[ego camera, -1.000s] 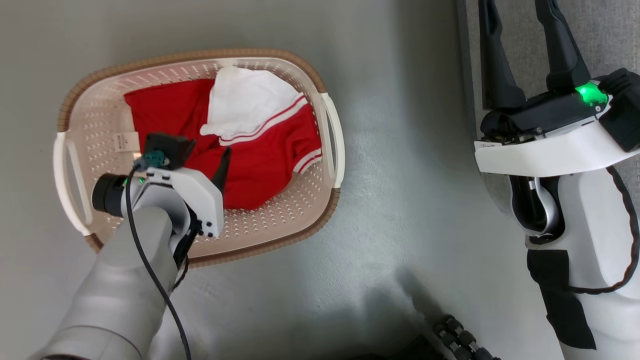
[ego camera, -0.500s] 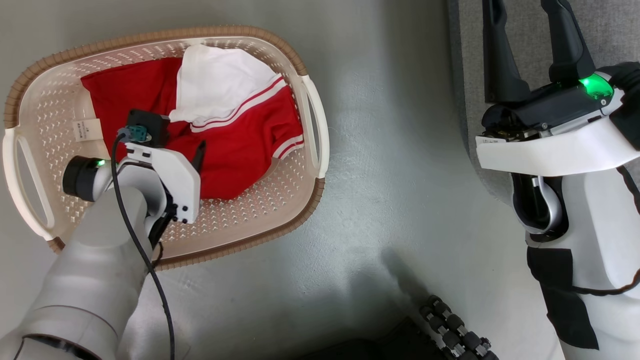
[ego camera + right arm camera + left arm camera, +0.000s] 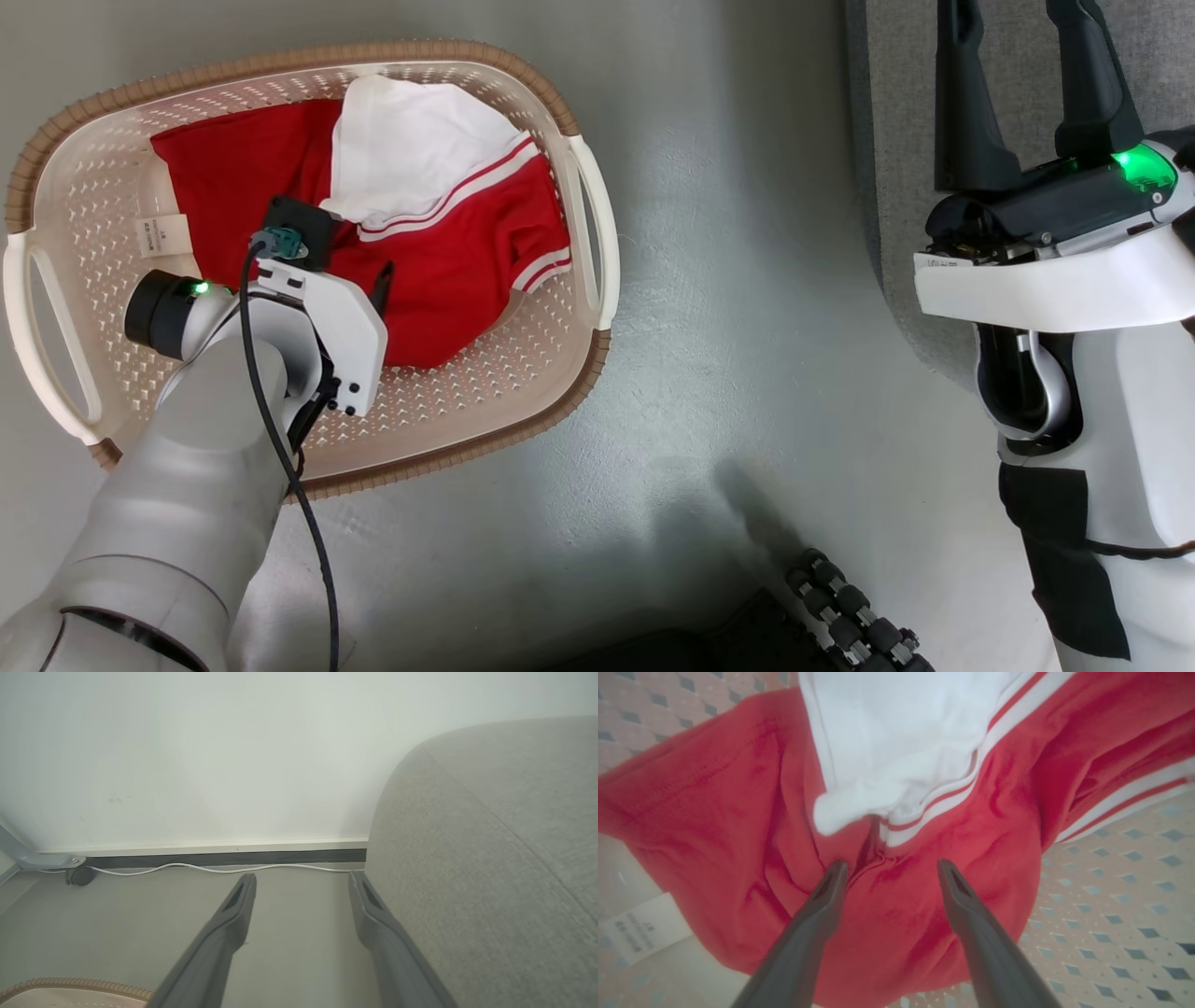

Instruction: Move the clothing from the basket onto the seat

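Clothing (image 3: 448, 280) lengthwise along the long axis of the basket (image 3: 485, 401), white panel toward far rim; both jaws wide apart

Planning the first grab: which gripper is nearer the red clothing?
Left. The left gripper is poised open just over the clothing in the basket; the right gripper is away beside the seat.

grey floor (image 3: 728, 280), pale wall (image 3: 233, 742)
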